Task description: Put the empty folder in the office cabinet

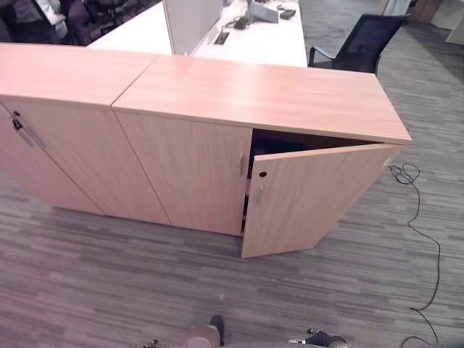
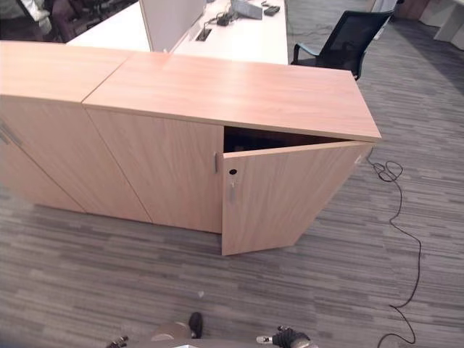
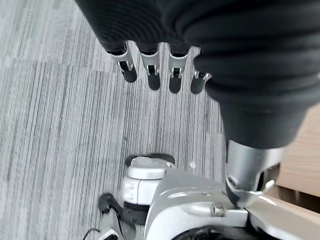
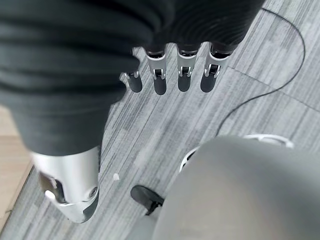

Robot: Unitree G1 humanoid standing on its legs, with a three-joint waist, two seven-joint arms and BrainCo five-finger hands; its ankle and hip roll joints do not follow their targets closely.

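Office cabinet [image 1: 254,138] ahead across open grey carpet [image 1: 109,283], right door [image 1: 312,196] ajar with its free edge swung outward, dark gap behind it, left door [image 1: 185,170] closed. Folder unseen; cannot tell where. Left hand [image 3: 155,70] and right hand [image 4: 170,75] hanging over carpet, fingers straight and relaxed, empty.

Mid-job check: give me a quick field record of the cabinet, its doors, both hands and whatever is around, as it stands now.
cabinet: light wood office cabinet, low, on grey striped carpet
right door: wooden door ajar, dark gap at its top; inside too dark to read
left door: closed door, shut
neighbour unit: second wooden cabinet to the left, closed
folder: cannot locate it
left hand: left hand fingers straight, holding nothing, over carpet
right hand: right hand fingers straight, holding nothing, over carpet
behind: white desk, black office chair
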